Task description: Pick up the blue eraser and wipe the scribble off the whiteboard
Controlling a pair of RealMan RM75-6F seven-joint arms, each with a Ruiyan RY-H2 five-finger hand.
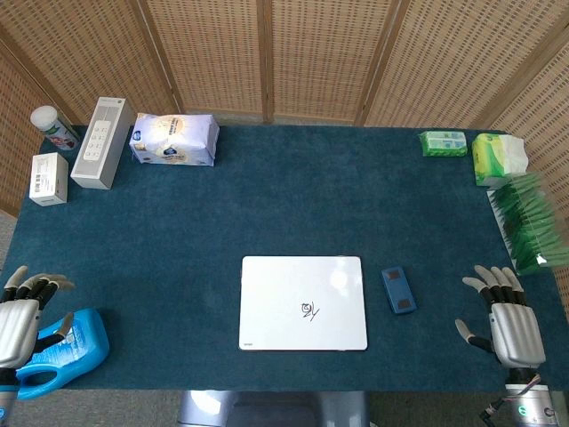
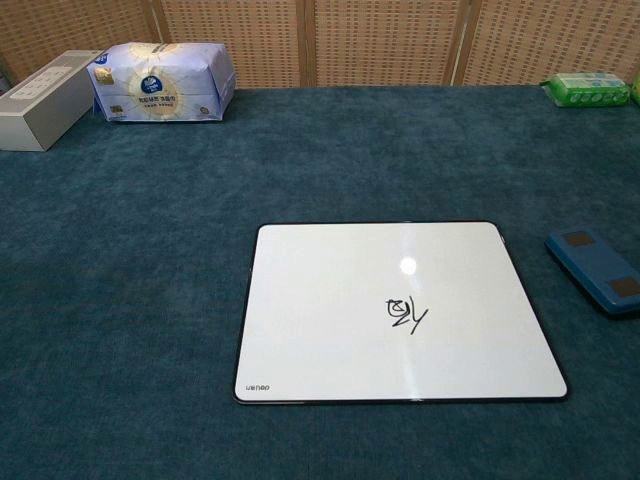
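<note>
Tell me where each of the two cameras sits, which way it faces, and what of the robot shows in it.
Head view: high above the near edge, looking steeply down on the whole dark blue cloth-covered table; both hands show, the left hand beside a blue plastic detergent bottle, the right hand near the right edge, both holding nothing.
Chest view: lower, looking forward across the table toward the woven bamboo screen; no part of the robot shows.
Shared: the white rectangular whiteboard with its black scribble, and the blue rectangular eraser to its right.

white whiteboard (image 1: 302, 302) lying flat on the blue cloth, small black scribble (image 1: 310, 310) near its centre; blue eraser (image 1: 398, 290) flat just beside its right edge, apart.
</note>
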